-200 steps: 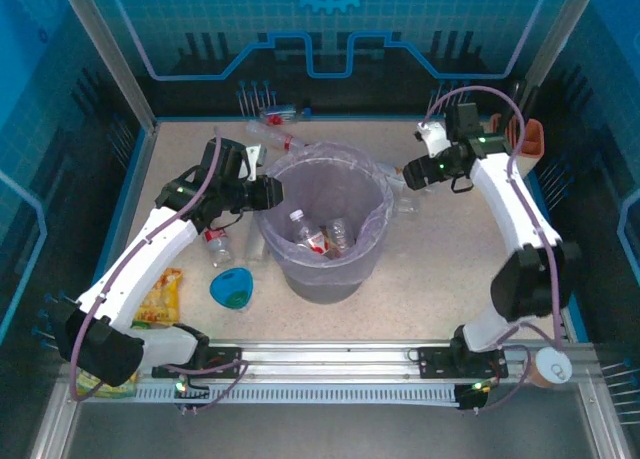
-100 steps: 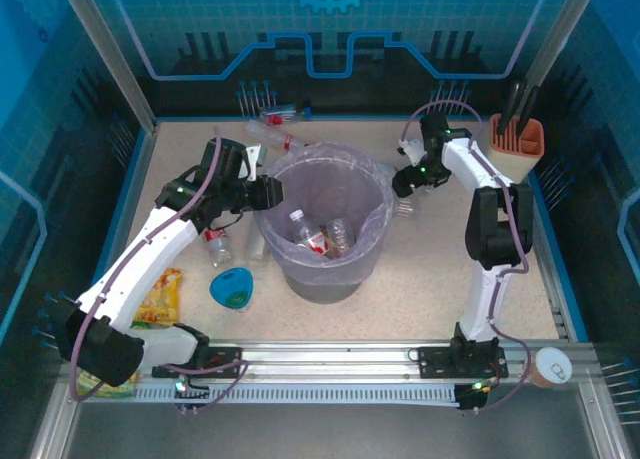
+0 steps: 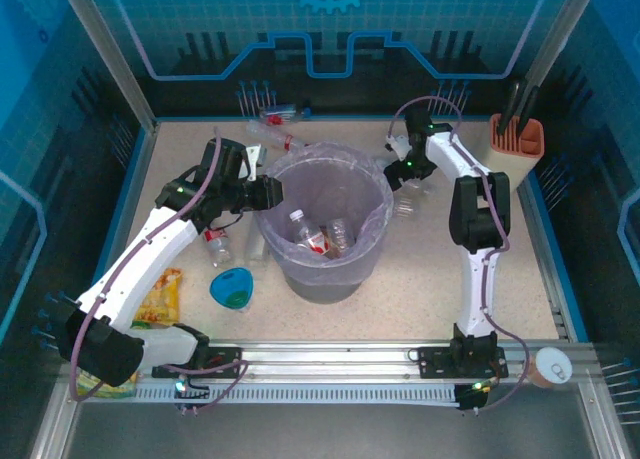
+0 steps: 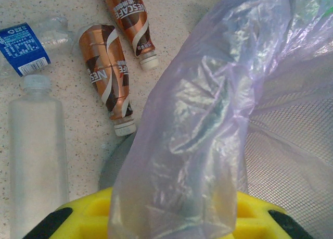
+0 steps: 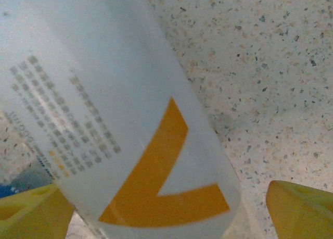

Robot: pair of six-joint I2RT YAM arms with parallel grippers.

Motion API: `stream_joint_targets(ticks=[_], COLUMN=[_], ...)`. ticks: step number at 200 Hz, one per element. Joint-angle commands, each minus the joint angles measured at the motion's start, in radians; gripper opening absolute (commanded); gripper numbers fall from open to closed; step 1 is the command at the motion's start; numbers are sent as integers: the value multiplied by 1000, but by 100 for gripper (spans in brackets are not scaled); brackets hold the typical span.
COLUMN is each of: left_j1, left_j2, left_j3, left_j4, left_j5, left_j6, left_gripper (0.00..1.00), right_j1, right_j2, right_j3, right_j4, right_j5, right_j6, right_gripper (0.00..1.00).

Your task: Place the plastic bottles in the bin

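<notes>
A speckled beige worktop [image 3: 430, 279] sits inside blue walls, and the bin [image 3: 322, 279] stands near its middle, lined with a lilac bag [image 3: 372, 214]. Two bottles [image 3: 305, 234] lie at the bottom of the bin, one with a red label. By the bin's left side, two brown bottles [image 4: 106, 77] lie side by side on the worktop with their caps toward the bin. A clear bottle [image 4: 36, 145] and a crushed blue-labelled bottle [image 4: 26, 38] lie just beyond them. Further bottles [image 3: 275, 127] lie near the far edge behind the bin, and clear bottles [image 3: 405, 204] lie just right of it. The left gripper [image 3: 268, 191] is at the bin's left rim. In the wrist view the bag drapes over its yellow fingers [image 4: 91, 215], so I cannot tell whether they pinch it. The right gripper [image 3: 398, 169] is low over the worktop by the bin's far right side. Its jaws are spread wide around a white bottle [image 5: 119, 119] with an orange mark and grey print. One fingertip [image 5: 31, 213] is against that bottle and the other stands apart from it. A blue bowl [image 3: 232, 287] sits near the bin's near left side, and yellow packets [image 3: 160, 299] lie by the left edge. A knife block [image 3: 517, 144] stands in the far right corner, and a cup [image 3: 548, 367] is by the near right corner.
</notes>
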Motion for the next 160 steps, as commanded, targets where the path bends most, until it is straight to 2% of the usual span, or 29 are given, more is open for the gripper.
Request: stream_joint_targets(ticks=[1,73,160], left_j1=[0,0,1], left_j2=[24,26,20], left_j3=[-1,1,-10], left_j4=[-40,-38,-34], left_j5=[-29,-26,-22], left_j6=[5,2,-1], left_gripper=[28,28,28], right_j1=[-1,-21,-73], right_j2=[20,-39,-86], right_j3=[40,8,92], right_j4=[-19,19,-74], right_j5=[8,24,-3], right_j6=[21,42,92], right_gripper=[90,67,56])
